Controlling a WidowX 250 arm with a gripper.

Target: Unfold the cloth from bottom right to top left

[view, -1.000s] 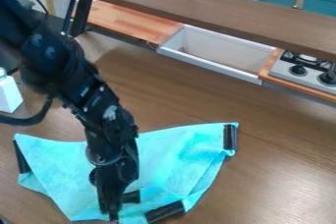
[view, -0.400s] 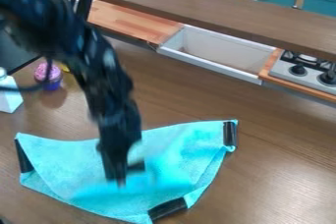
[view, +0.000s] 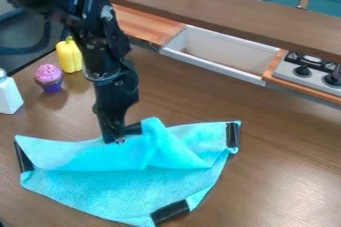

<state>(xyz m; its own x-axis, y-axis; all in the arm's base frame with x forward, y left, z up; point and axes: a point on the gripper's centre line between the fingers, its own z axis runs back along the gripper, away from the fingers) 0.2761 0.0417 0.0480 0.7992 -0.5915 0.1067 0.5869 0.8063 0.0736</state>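
Note:
My gripper (view: 114,140) hangs over the upper edge of the turquoise cloth (view: 100,196), left of its middle, and is shut on a part of the cloth beside a black corner patch. The cloth lies on the table with a raised, rumpled flap (view: 150,149) across its upper half. Other black patches mark its left corner, its upper right corner and its bottom corner. The cloth right under the gripper is partly hidden by it.
A white bottle (view: 8,94), a purple cupcake toy (view: 49,77) and a yellow pepper (view: 69,56) stand on the table (view: 286,156) at the left. Behind are a brown shelf (view: 220,9), a white sink (view: 216,54) and a stove (view: 309,71).
My gripper has moved up from the cloth's bottom edge to its upper edge, pulling a cloth layer along. The cupcake and pepper have come into sight at the left.

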